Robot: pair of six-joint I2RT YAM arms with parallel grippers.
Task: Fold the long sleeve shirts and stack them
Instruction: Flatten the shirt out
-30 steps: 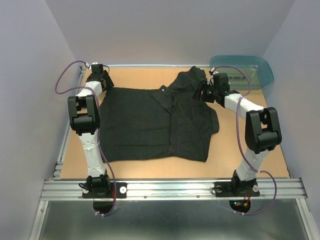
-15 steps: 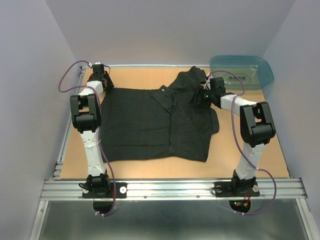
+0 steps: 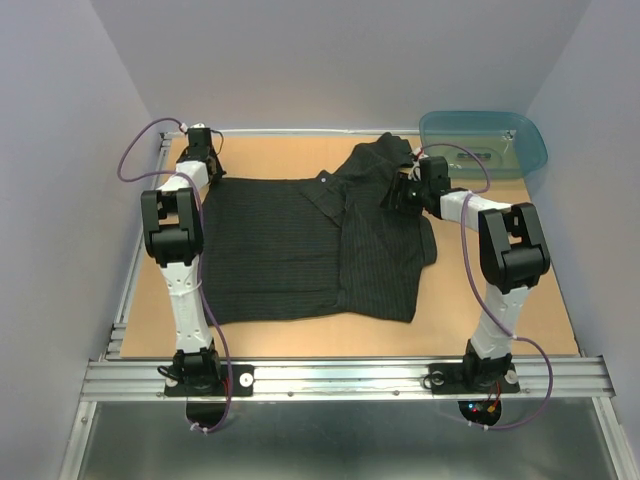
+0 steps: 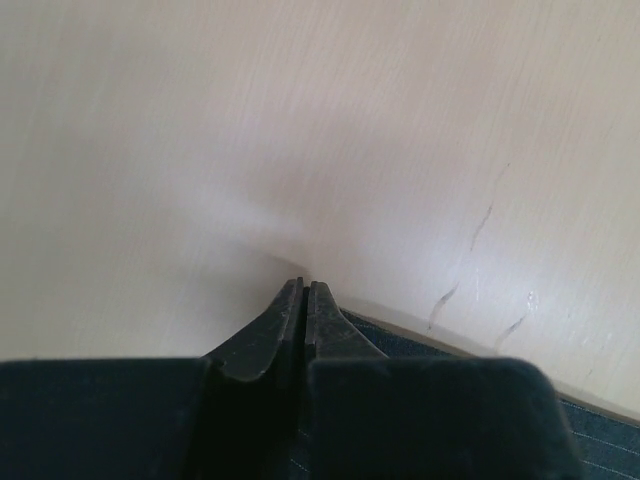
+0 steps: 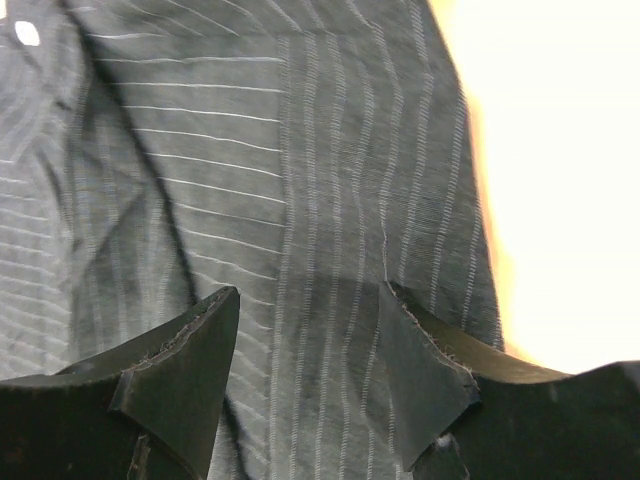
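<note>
The long sleeve shirt (image 3: 300, 245), black with thin pinstripes, lies spread on the tan table, its far right part bunched toward the back. My left gripper (image 3: 211, 176) is down at the shirt's far left corner. In the left wrist view its fingertips (image 4: 303, 285) are pressed together on the table, with pinstriped cloth (image 4: 600, 440) beside them and a sliver between the jaws. My right gripper (image 3: 397, 195) hovers over the shirt's far right part. The right wrist view shows that gripper (image 5: 310, 300) open, with striped cloth (image 5: 330, 150) close under it and nothing between the fingers.
A teal plastic tub (image 3: 485, 140) stands at the table's far right corner, just behind the right arm. Bare tan table (image 3: 500, 320) runs along the right of the shirt and in front of it. A metal rail (image 3: 350, 375) borders the near edge.
My left gripper has closed at the shirt's far left corner. The right arm has lowered its gripper over the shirt's right part, still open.
</note>
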